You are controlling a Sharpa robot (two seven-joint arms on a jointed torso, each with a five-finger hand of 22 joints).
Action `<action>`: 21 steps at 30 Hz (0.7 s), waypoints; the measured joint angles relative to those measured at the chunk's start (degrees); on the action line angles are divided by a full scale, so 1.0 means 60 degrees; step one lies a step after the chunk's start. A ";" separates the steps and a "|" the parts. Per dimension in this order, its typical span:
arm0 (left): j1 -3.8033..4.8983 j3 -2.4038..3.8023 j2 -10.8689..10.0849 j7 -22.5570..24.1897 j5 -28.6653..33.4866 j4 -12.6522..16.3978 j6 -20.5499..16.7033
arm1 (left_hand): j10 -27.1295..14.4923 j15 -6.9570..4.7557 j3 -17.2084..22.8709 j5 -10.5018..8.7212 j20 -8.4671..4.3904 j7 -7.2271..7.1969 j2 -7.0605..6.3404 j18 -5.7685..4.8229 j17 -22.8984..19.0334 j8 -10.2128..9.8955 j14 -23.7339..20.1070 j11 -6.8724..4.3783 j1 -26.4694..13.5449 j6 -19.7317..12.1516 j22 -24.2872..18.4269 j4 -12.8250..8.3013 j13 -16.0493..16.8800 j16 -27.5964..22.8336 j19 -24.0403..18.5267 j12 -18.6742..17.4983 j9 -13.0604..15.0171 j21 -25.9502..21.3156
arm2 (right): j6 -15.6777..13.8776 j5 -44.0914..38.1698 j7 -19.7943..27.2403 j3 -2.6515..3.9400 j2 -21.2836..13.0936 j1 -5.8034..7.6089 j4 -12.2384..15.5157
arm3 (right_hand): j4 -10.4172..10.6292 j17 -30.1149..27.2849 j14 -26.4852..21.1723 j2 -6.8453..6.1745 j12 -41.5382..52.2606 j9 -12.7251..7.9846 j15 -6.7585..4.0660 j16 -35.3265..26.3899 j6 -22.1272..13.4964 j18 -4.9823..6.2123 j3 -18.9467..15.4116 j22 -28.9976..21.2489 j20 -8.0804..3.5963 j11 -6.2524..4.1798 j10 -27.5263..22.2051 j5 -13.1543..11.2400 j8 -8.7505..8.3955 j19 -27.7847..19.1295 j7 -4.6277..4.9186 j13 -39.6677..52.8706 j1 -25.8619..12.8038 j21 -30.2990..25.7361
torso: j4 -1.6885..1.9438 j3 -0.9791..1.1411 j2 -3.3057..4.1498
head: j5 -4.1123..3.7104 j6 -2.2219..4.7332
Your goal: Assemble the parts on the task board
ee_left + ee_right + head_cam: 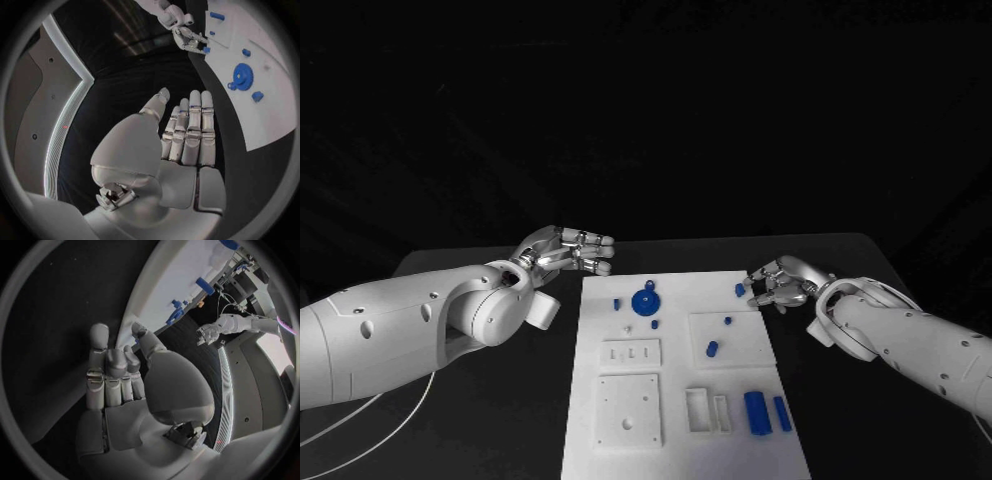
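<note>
1. Blue bars (756, 411) stand nearest, at the close end of the white task board (668, 455), next to some white slots.
2. Farther along the board lie a small blue peg (711, 348), a tiny blue bit (727, 321) and a round blue gear (645, 301).
3. One more small blue part (740, 289) sits at the far right edge of the board, just beside the right hand (783, 282).
4. Right now it looks like the right hand is about to pick up that edge part. To do it well, I think it should come down slowly, pinch the part in the middle, and lift straight up so it does not slip off the board onto the black bench (488, 410).
5. The right hand has its fingers curled loosely near the part. I cannot tell if it is touching it or holding it.
6. In its own wrist view, the right hand (134, 390) has one finger fairly straight and the others bent, with nothing in the palm.
7. The left hand (567, 251) hovers over the bench by the far left corner of the board. Its fingers (194, 125) are stretched out flat and together, thumb a little apart. It holds nothing and touches nothing.
</note>
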 measured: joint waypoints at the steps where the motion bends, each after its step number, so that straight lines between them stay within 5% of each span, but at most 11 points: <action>1: 0.0000 0.0000 0.0000 0.0000 0.0000 0.0000 0.0001 | 0.0000 0.0000 0.0000 0.0000 0.0000 0.0000 0.0000 0.0000 0.0000 0.0000 0.0000 0.0000 0.0000 0.0000 0.0000 0.0000 0.0000 0.0000 0.0000 0.0000 0.0000 0.0000 | 0.0000 0.0003 0.0004 0.0000 0.0012 -0.0005 -0.0013 | 0.0000 0.0006 0.0000 0.0010 0.0018 0.0000 0.0000 0.0007 0.0015 0.0000 0.0000 0.0005 0.0000 0.0000 0.0000 -0.0013 0.0000 0.0000 0.0002 0.0009 -0.0010 0.0000 | 0.0000 -0.0003 -0.0002 | 0.0000 -0.0004; 21: -0.0003 0.0000 0.0016 -0.0011 -0.0001 0.0083 0.0038 | 0.0000 0.0000 0.0039 0.0000 0.0000 0.0000 0.0000 0.0001 0.0001 0.0000 0.0000 0.0000 0.0000 0.0000 0.0024 -0.0038 0.0000 0.0000 -0.0068 0.0000 0.0000 0.0111 | -0.0200 0.0061 0.0059 0.0002 0.0423 -0.0028 -0.0372 | 0.0074 0.0104 0.0035 0.0309 0.0101 -0.0008 0.0034 0.0111 0.0113 -0.0001 0.0340 0.0106 0.0000 -0.0002 0.0071 -0.0448 0.0000 0.0000 0.0025 0.0069 -0.0309 -0.0098 | -0.0001 -0.0015 -0.0017 | 0.0107 0.0015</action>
